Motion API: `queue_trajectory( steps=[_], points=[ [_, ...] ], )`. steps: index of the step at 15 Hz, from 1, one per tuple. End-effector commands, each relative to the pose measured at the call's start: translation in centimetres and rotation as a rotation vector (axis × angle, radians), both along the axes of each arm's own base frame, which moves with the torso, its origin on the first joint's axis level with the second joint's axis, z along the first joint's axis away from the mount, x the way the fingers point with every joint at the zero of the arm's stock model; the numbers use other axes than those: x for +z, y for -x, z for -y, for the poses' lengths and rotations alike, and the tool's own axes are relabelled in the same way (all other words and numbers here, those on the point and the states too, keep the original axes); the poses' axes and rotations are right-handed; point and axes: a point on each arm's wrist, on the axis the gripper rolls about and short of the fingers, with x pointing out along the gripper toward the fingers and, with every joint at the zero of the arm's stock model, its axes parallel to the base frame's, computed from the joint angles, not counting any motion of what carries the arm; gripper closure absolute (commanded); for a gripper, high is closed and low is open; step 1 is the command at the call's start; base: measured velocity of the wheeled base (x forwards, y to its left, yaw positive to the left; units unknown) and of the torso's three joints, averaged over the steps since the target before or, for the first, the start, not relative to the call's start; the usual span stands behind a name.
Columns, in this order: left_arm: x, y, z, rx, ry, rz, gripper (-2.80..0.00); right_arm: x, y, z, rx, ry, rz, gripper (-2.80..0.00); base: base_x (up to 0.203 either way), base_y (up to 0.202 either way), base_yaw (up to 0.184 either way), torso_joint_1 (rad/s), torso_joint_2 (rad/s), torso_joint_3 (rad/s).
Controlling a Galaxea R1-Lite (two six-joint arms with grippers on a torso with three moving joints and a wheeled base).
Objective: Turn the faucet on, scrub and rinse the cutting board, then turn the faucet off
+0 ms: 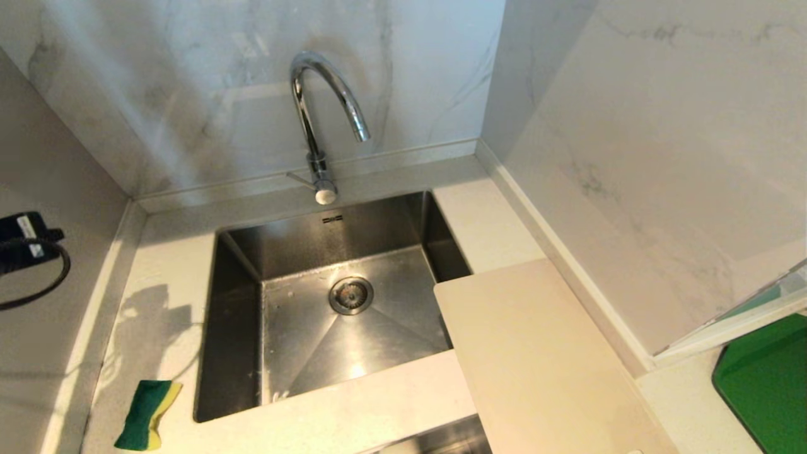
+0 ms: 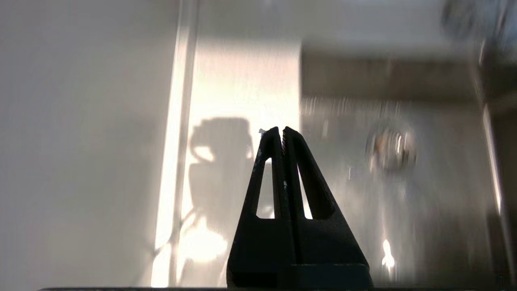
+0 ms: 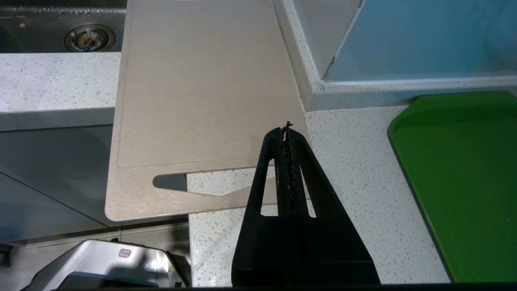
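The chrome gooseneck faucet (image 1: 318,120) stands behind the steel sink (image 1: 239,328), its spout dry and its thin side lever (image 1: 297,178) sticking out near the base. The cream-beige cutting board (image 1: 536,359) lies flat on the counter right of the sink, one corner over the basin; its slot handle (image 3: 190,184) sits at the near edge. Only my left arm shows in the head view. My left gripper (image 2: 281,130) is shut and empty above the counter left of the sink. My right gripper (image 3: 285,130) is shut and empty, hovering over the board's near right corner (image 3: 299,121).
A green-and-yellow sponge (image 1: 146,414) lies on the counter at the sink's near left corner. A dark green board (image 1: 766,378) rests at the far right. Marble walls enclose the counter at the back and right. The black piece and cable (image 1: 28,249) before the left wall are part of my left arm.
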Motion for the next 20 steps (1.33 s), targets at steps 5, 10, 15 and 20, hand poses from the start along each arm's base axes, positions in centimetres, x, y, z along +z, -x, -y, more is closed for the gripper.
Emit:
queue_trajectory(
  steps=[5, 10, 15, 20],
  points=[
    [-6.4, 10.9, 1.1, -0.011, 0.024, -0.022, 0.0, 0.0, 0.0, 0.0, 0.001, 0.001, -0.002, 0.0, 0.0, 0.0, 0.0, 0.0, 0.0, 0.0],
    [-9.2, 15.2, 1.9, -0.031, 0.011, 0.016, 0.0, 0.0, 0.0, 0.0, 0.0, 0.0, -0.001, 0.0, 0.0, 0.0, 0.0, 0.0, 0.0, 0.0],
    [-13.4, 19.3, 2.7, -0.123, -0.074, 0.021, 0.0, 0.0, 0.0, 0.0, 0.0, -0.003, -0.002, 0.0, 0.0, 0.0, 0.0, 0.0, 0.0, 0.0],
    [-15.2, 20.2, 3.2, -0.384, -0.037, -0.077, 0.0, 0.0, 0.0, 0.0, -0.002, -0.031, -0.004, 0.0, 0.0, 0.0, 0.0, 0.0, 0.0, 0.0]
  ],
)
